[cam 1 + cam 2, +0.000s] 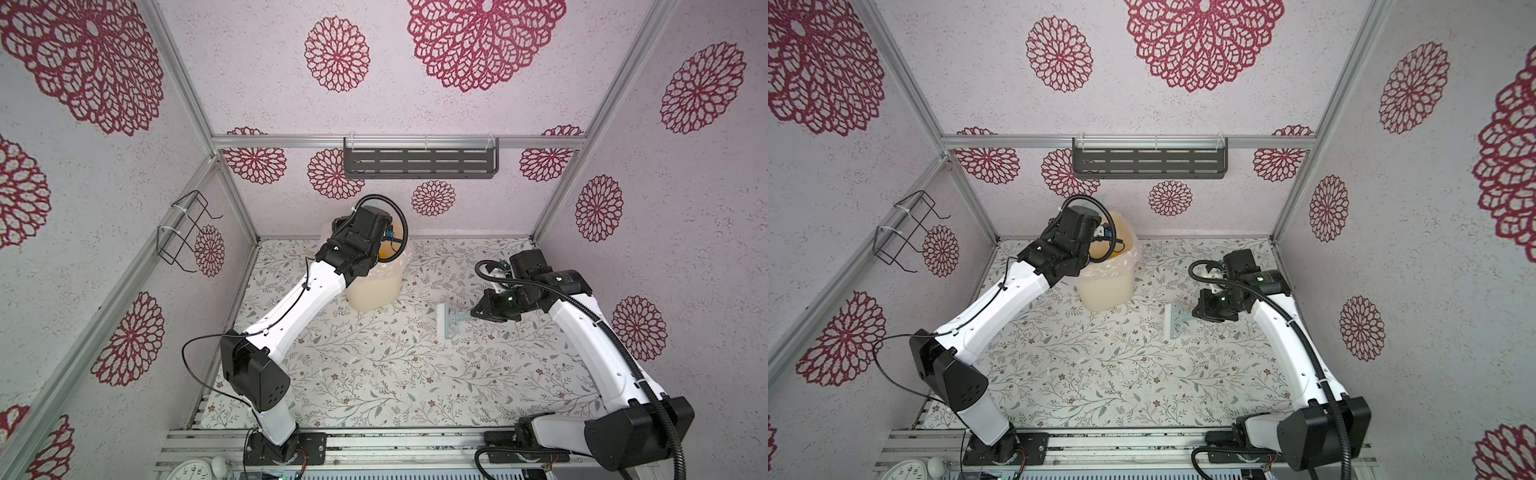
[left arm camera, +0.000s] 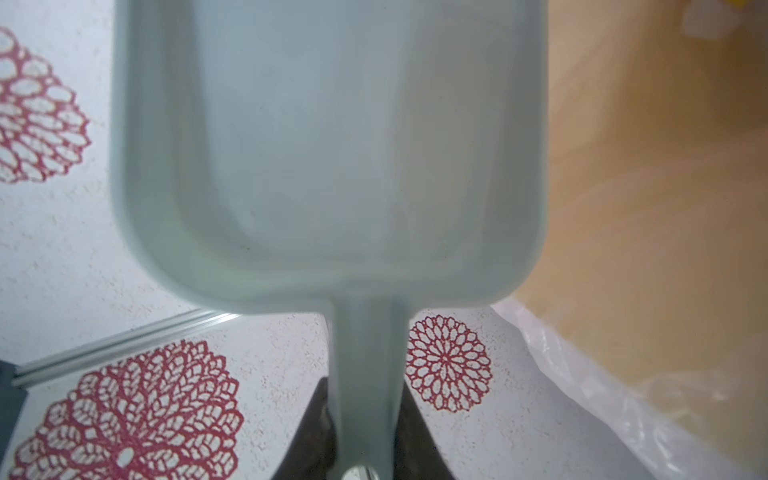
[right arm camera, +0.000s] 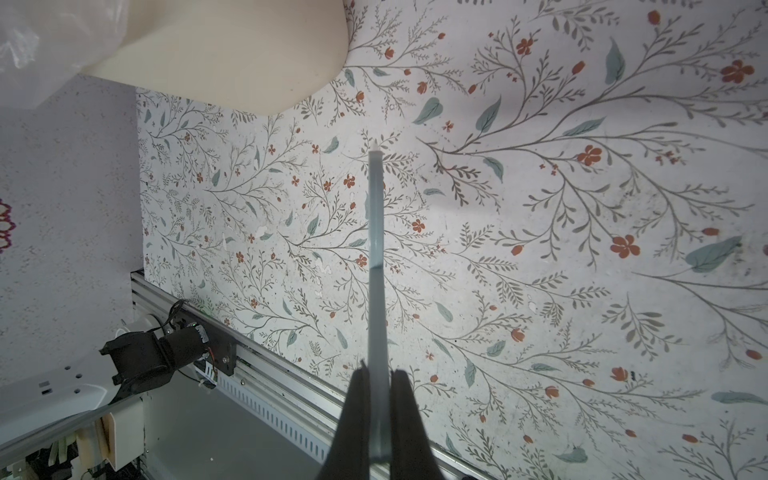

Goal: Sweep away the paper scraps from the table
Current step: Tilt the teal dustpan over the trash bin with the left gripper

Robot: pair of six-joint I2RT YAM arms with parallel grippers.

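I clamp my left gripper (image 2: 363, 415) on the handle of the smooth pale-blue plastic dustpan (image 2: 332, 145) above the bag-lined cream bin (image 1: 374, 291) at the far edge of the leaf-printed table (image 1: 374, 374), blurred whitish and yellow paper scraps (image 2: 715, 20) inside, my right gripper (image 3: 379, 399) clenching the white-bristled brush (image 1: 448, 324).

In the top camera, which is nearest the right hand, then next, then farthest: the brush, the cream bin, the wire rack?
1. brush: held in the right hand.
2. cream bin: at the back, left of the hand.
3. wire rack: hanging far to the left.
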